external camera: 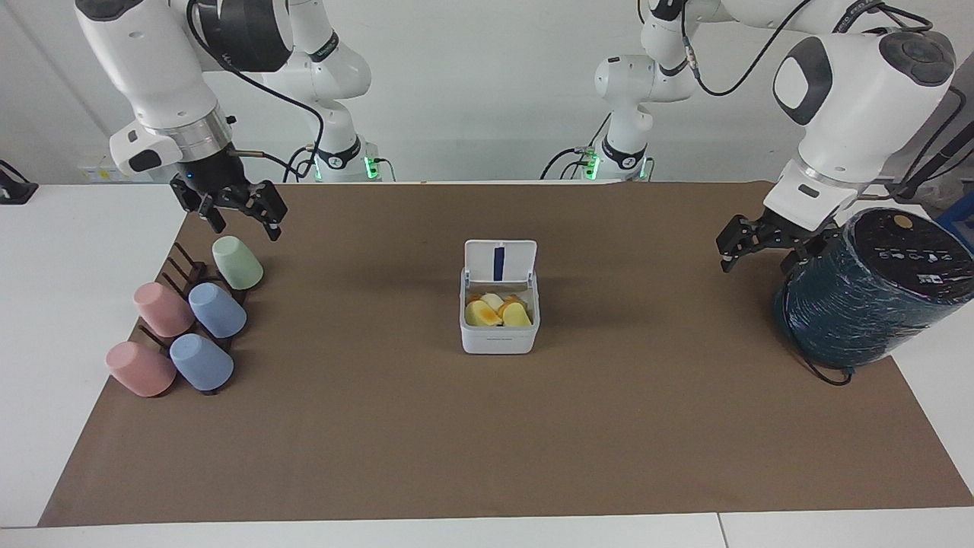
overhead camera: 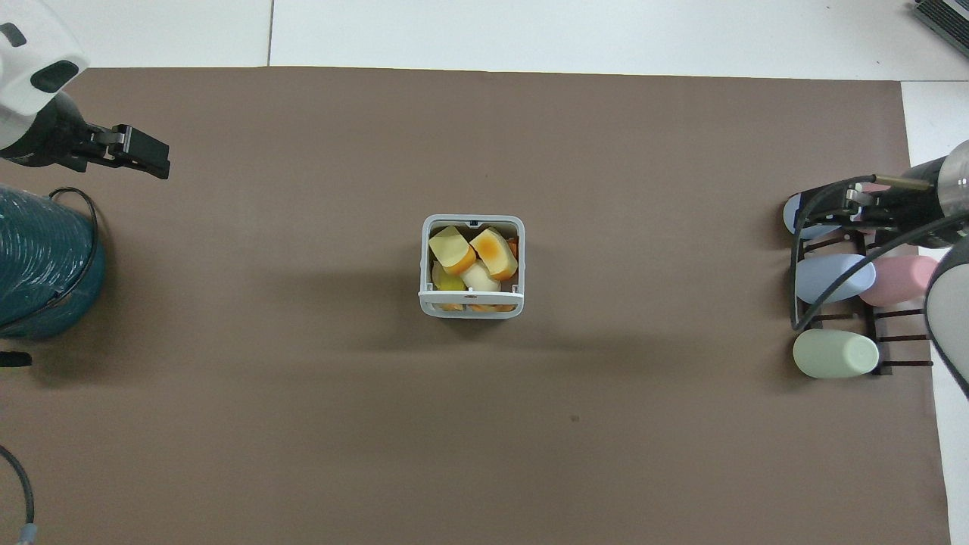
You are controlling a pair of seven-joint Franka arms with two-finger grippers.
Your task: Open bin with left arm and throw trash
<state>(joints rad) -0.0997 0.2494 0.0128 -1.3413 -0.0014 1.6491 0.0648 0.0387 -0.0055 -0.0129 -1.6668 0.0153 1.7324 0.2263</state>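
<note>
The white bin (external camera: 498,336) stands in the middle of the brown mat with its lid (external camera: 500,261) upright, blue strip showing. The trash (external camera: 498,311) lies inside: two yellow slabs with orange edges and a cream lump. The overhead view shows the bin's rim (overhead camera: 471,304) and the trash (overhead camera: 484,256) too. My left gripper (external camera: 761,255) is open and empty, in the air beside the teal cylinder; it also shows in the overhead view (overhead camera: 144,155). My right gripper (external camera: 242,221) is open and empty, above the cup rack; it shows in the overhead view (overhead camera: 825,212) as well.
A large dark teal wrapped cylinder (external camera: 867,304) stands at the left arm's end of the table, seen from overhead (overhead camera: 38,265) too. A dark rack with pastel cups (external camera: 190,320) sits at the right arm's end; a green cup (external camera: 237,262) lies nearest the robots.
</note>
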